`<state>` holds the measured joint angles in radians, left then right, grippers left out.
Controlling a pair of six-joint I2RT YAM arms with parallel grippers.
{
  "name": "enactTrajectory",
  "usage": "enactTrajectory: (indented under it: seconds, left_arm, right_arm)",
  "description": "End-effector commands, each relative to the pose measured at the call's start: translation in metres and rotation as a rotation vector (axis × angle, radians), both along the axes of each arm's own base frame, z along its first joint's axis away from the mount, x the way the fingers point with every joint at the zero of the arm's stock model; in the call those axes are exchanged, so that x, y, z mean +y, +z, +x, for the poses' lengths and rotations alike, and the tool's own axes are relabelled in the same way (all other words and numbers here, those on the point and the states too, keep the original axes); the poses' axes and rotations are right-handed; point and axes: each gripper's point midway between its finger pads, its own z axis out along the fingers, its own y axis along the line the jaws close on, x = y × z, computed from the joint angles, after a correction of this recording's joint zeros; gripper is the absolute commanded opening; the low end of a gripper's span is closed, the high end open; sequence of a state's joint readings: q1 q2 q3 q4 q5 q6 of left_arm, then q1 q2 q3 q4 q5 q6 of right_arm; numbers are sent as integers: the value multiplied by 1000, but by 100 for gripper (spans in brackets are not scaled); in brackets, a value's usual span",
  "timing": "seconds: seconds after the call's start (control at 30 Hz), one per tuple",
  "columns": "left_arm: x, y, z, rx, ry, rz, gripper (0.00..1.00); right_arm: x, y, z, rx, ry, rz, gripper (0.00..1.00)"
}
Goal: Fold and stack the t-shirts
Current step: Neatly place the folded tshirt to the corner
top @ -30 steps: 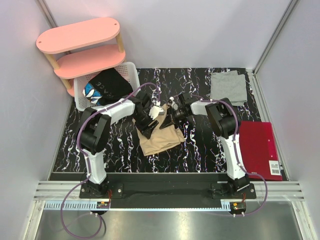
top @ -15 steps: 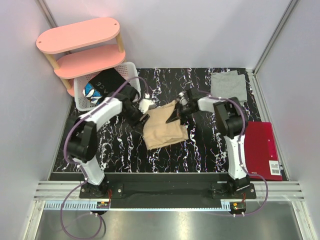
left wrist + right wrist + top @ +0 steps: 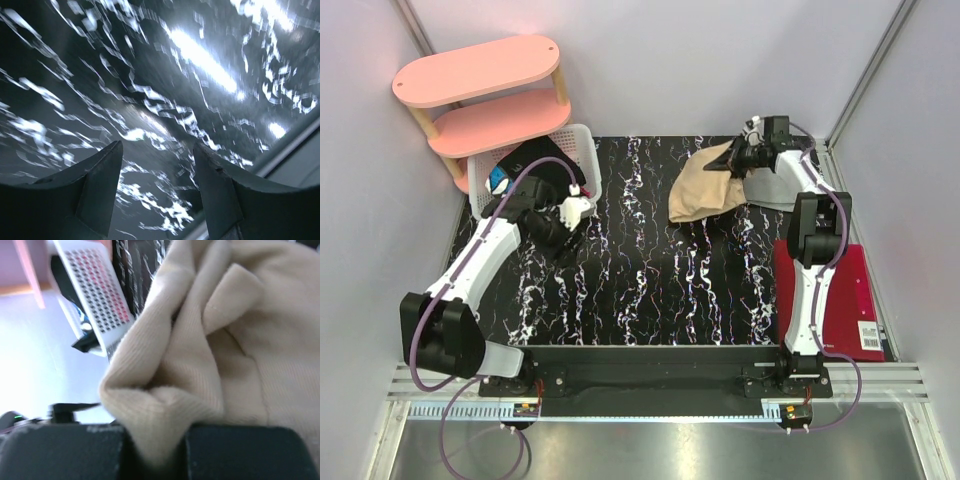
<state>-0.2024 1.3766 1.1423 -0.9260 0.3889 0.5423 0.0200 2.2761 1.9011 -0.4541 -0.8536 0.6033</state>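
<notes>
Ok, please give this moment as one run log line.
right pincer: shut on tan t-shirt | left pincer: open, empty | grey t-shirt: back right

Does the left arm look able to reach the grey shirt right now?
Probably not: the left gripper is open across the table by the white basket, while the right gripper holds the tan t-shirt beside the grey t-shirt, crowding it.

We see our right gripper (image 3: pixel 156 446) pinching a bunched fold of the soft tan-beige ribbed cloth t-shirt (image 3: pixel 215 345). Up and left of that shirt stands a white perforated plastic basket (image 3: pixel 95 295).
</notes>
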Motion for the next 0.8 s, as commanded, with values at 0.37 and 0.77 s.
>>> enactTrajectory:
  seconds: [0.37, 0.77]
  left_arm:
    - [12, -19, -19, 65, 8, -18, 63]
    - [12, -26, -15, 92, 15, -26, 63]
  right_arm:
    - [-115, 59, 72, -76, -194, 56, 0]
    - [-192, 79, 62, -78, -327, 71, 0]
